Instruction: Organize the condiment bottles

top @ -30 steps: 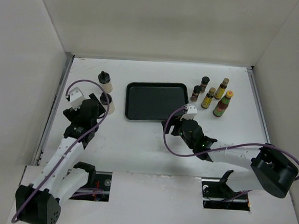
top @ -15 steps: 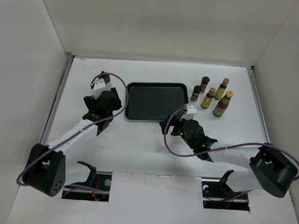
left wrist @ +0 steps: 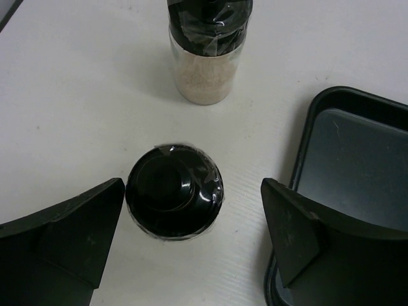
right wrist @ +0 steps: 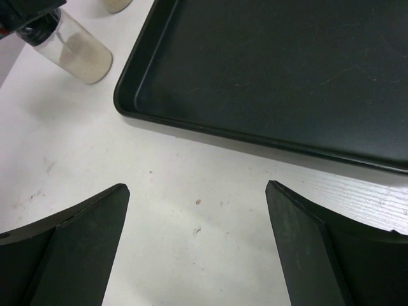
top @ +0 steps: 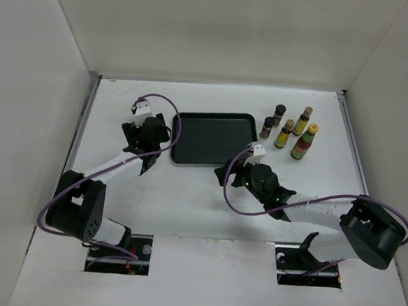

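Black-capped and upright, the squat cream bottle stands untouched between the wide-open jaws of the left claw.

The left arm reaches forward and angles right from its base, the left gripper pointing forward and slightly down with jaws spread wide. The right arm stretches low toward the left, the right gripper tilted downward, jaws equally wide apart

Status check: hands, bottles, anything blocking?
Left hand open, straddling black-capped bottle, no contact. Right hand open, empty, above table beside tray. Tray rim close to left hand's finger.
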You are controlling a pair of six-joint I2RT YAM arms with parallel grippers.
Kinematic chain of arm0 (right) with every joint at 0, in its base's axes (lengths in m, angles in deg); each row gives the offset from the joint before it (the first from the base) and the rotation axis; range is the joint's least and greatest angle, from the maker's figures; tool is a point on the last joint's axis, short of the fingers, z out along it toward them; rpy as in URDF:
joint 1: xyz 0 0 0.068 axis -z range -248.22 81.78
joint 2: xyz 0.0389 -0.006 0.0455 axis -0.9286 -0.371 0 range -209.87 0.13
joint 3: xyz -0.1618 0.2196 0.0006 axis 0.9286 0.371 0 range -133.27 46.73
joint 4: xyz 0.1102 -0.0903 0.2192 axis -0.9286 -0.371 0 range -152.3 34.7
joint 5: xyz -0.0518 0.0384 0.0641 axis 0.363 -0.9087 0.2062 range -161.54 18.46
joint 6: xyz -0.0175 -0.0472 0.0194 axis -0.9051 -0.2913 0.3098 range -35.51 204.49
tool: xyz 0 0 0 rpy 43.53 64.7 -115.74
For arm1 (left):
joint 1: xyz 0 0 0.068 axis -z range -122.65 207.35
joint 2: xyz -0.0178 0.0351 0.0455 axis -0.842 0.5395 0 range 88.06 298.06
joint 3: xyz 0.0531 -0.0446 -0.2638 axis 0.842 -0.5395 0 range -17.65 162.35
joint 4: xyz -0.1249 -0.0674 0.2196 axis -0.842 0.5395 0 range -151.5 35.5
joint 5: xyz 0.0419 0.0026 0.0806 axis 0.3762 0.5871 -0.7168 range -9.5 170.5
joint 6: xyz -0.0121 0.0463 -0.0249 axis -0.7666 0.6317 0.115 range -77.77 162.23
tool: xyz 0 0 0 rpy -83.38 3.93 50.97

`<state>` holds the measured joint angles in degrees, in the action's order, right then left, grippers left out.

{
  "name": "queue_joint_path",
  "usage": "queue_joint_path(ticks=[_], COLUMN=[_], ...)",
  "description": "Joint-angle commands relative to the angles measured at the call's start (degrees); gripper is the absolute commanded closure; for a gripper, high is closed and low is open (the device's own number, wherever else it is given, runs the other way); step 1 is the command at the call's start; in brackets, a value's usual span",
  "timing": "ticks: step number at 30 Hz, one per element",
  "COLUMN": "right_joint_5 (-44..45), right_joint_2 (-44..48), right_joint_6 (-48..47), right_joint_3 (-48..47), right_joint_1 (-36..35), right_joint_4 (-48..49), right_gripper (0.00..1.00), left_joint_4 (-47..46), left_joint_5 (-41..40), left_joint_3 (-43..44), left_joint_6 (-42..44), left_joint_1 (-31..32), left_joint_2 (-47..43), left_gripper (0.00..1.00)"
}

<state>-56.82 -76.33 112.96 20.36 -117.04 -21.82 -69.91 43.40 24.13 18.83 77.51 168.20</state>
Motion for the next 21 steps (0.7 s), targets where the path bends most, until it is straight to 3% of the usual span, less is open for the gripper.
queue_joint_path(ticks=[1, 7, 13, 21], right_joint_5=[-1.71, -2.24, -2.33, -2.24], right_joint_2=[0.0, 0.53, 0.09, 0.35], right_joint_6=[-0.17, -0.17, -0.26, -0.08], right_joint_3=[-0.26, 0.36, 0.36, 0.62], right_joint_1=[-0.53, -0.53, -0.53, -0.18], right_joint_4=[3.18, 3.71, 4.15, 4.15], right_gripper=[0.05, 0.07, 0.07, 0.07], left_joint_4=[-4.34, -5.48, -6.89, -7.15], left_joint_5=[-1.13, -1.39, -3.59, -6.75], left_joint_3=[2.34, 0.94, -1.08, 2.77], left_joint_6=[1.25, 1.43, 1.95, 6.17], left_joint_1=[-0.26, -0.26, 0.0, 6.23], left_joint_2=[0.63, 0.64, -1.11, -10.44], left_gripper=[0.15, 0.34, 0.59, 0.61])
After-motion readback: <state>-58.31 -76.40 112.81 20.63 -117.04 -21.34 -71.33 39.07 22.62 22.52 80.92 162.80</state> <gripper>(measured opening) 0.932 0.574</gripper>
